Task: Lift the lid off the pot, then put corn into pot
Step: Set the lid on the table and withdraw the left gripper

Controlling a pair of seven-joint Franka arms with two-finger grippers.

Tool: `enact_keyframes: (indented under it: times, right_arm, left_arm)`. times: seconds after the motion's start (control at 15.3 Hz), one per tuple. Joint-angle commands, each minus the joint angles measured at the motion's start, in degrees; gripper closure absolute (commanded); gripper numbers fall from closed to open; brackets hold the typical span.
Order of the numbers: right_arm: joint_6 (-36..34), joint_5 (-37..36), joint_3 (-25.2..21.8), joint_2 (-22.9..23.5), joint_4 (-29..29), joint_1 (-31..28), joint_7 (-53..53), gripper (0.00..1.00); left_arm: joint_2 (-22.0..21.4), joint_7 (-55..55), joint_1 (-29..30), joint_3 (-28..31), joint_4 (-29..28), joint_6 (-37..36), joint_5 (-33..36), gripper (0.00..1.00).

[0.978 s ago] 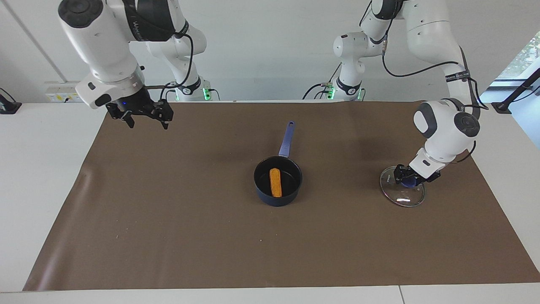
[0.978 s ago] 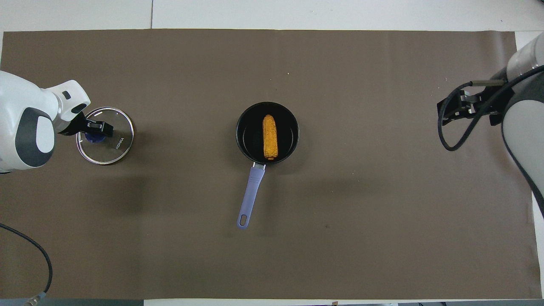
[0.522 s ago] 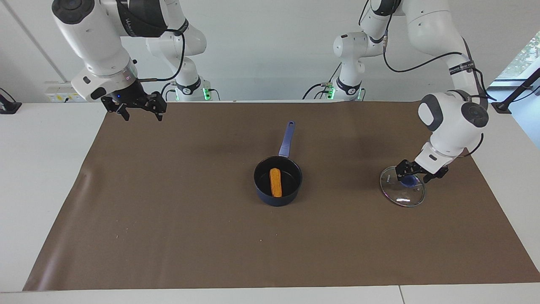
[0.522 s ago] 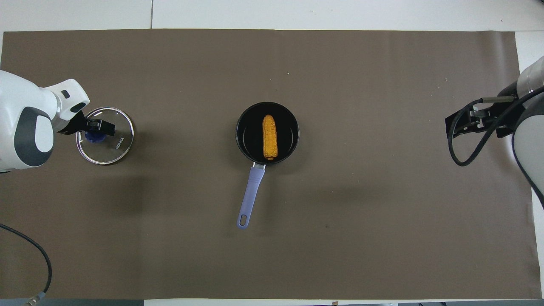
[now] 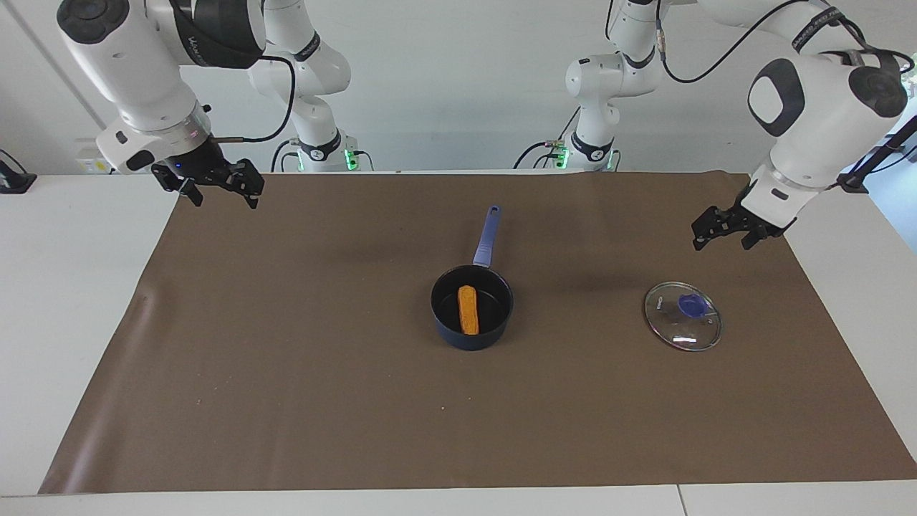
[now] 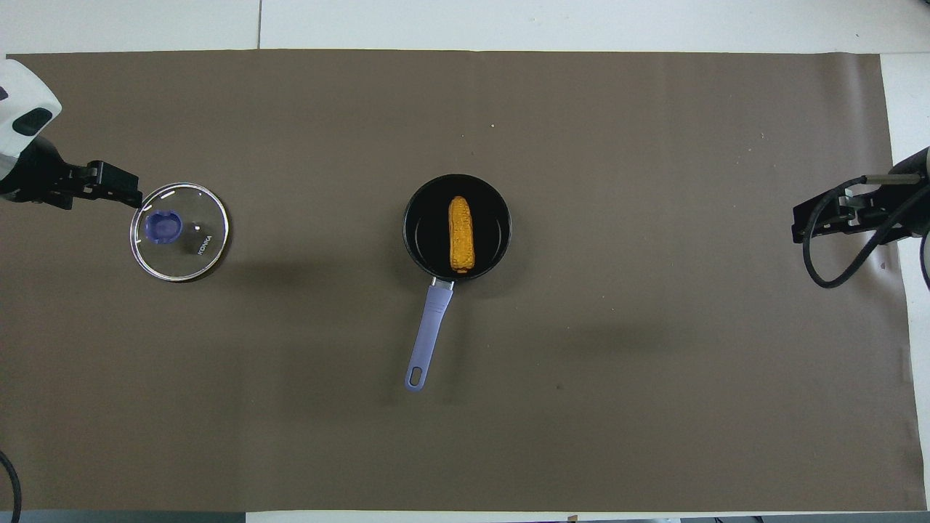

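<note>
The dark navy pot [image 5: 494, 331] stands uncovered in the middle of the brown mat, its light blue handle [image 5: 486, 236] pointing toward the robots. The yellow-orange corn [image 5: 468, 309] lies inside the pot, also in the overhead view [image 6: 461, 234]. The glass lid [image 5: 683, 315] with its blue knob lies flat on the mat toward the left arm's end, also in the overhead view [image 6: 190, 250]. My left gripper [image 5: 720, 241] is open and empty, raised clear of the lid. My right gripper [image 5: 222, 197] is open and empty, up over the mat's edge at the right arm's end.
The brown mat [image 5: 286, 373] covers most of the white table [image 5: 64, 301]. Both arm bases stand along the table's edge at the robots' end.
My left gripper has let go of the lid's knob and risen up and away from it. The lid stays on the mat. My right gripper has drawn back toward its end of the table.
</note>
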Motion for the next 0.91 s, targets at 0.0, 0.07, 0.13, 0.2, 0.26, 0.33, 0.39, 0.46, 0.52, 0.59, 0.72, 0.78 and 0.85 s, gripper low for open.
enact_keyframes:
  times: [0.0, 0.07, 0.13, 0.2, 0.26, 0.33, 0.39, 0.46, 0.52, 0.59, 0.72, 0.78, 0.85]
  right_arm:
    - [0.9, 0.1, 0.3, -0.6, -0.7, -0.7, -1.1, 0.0]
    - [0.8, 0.3, 0.3, -0.6, -0.3, -0.7, -1.3, 0.0]
    - [0.6, 0.2, 0.2, -0.7, 0.0, -1.2, -1.8, 0.0]
    - [0.0, 0.2, 0.2, -0.7, 0.4, -2.4, -2.8, 0.0]
    - [-0.7, 0.8, 0.2, -0.7, 0.4, -3.8, -4.4, 0.0]
    - [-0.5, 1.3, 0.2, -0.6, 0.4, -4.4, -6.0, 0.0]
    - [-0.8, 1.4, 0.3, -0.7, 0.4, -4.6, -6.5, 0.0]
    - [-0.8, 1.5, 0.2, -0.7, 0.4, -4.6, -6.6, 0.0]
    - [-0.9, 1.5, 0.2, -0.8, 0.4, -4.6, -6.7, 0.0]
    - [-1.0, 1.5, 0.2, -0.8, 0.4, -4.7, -6.7, 0.0]
    - [-0.9, 1.5, 0.2, -0.9, 0.4, -4.7, -6.7, 0.0]
    - [-0.8, 1.5, 0.2, -0.8, 0.4, -4.9, -6.7, 0.0]
    - [-0.5, 1.5, 0.2, -0.8, 0.4, -5.4, -6.8, 0.0]
  left_arm:
    - [-5.7, -1.5, -1.7, 0.3, -4.5, -3.7, 1.1, 0.0]
    - [-6.4, -2.5, -2.1, 0.2, -5.9, -3.9, 1.2, 0.0]
    - [-6.9, -3.6, -3.2, 0.3, -6.6, -3.8, 1.1, 0.0]
    - [-6.9, -4.4, -3.7, 0.3, -6.4, -3.7, 1.1, 0.0]
    - [-6.9, -4.8, -3.8, 0.2, -5.8, -3.6, 1.1, 0.0]
    - [-7.0, -5.0, -4.0, 0.2, -4.9, -3.6, 1.1, 0.0]
    - [-7.2, -4.6, -4.7, 0.2, -4.2, -3.5, 1.1, 0.0]
    - [-7.2, -4.5, -4.6, 0.2, -4.1, -3.2, 1.1, 0.0]
    - [-7.2, -4.3, -4.6, 0.1, -4.0, -3.1, 1.1, 0.0]
    - [-7.2, -4.3, -4.3, -0.1, -4.0, -3.4, 1.1, 0.0]
    - [-7.0, -4.3, -3.6, -1.1, -4.0, -3.4, 1.0, 0.0]
    - [-6.9, -4.4, -3.5, -1.1, -3.8, -3.4, 0.8, 0.0]
    - [-6.9, -4.4, -3.5, -1.1, -3.5, -3.4, 0.7, 0.0]
